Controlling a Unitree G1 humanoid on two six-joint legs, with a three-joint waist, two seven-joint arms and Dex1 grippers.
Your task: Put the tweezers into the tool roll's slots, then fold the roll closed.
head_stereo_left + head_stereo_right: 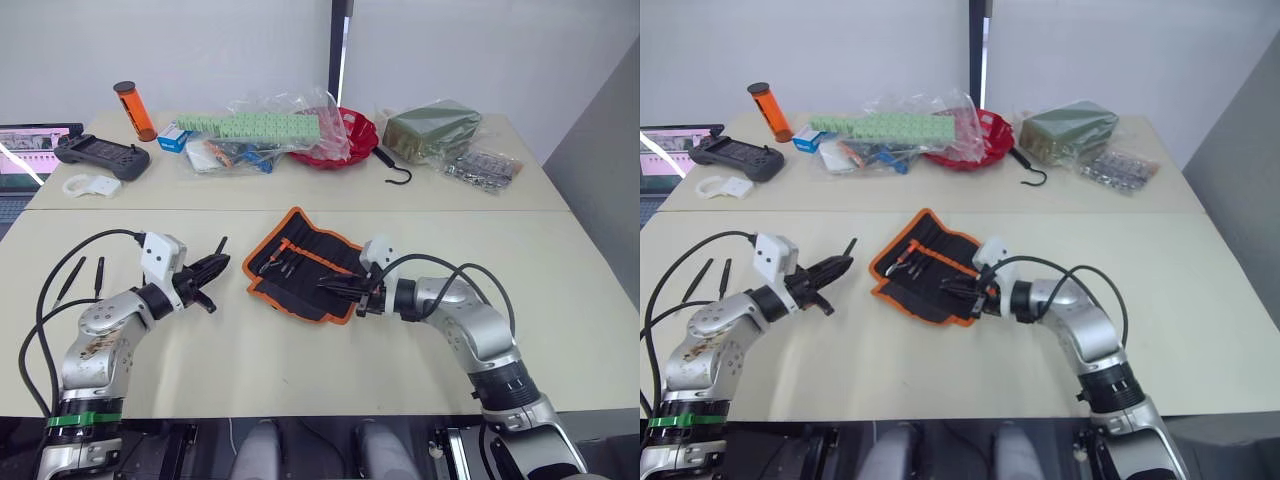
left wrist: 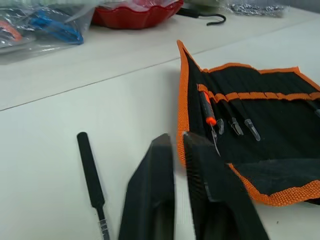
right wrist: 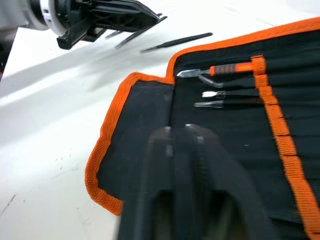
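Left wrist view: your left gripper (image 2: 179,142) jaws are nearly together, empty, a loose tweezer (image 2: 91,170) just beside. Right gripper (image 1: 330,287), jaws together, hovers over the tool roll (image 1: 300,262).

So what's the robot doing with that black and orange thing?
It's packing tweezers into the open tool roll. A few tools already sit in its slots. The right hand hovers over the roll, and the left hand is beside one loose tweezer. Two more tweezers wait farther left.
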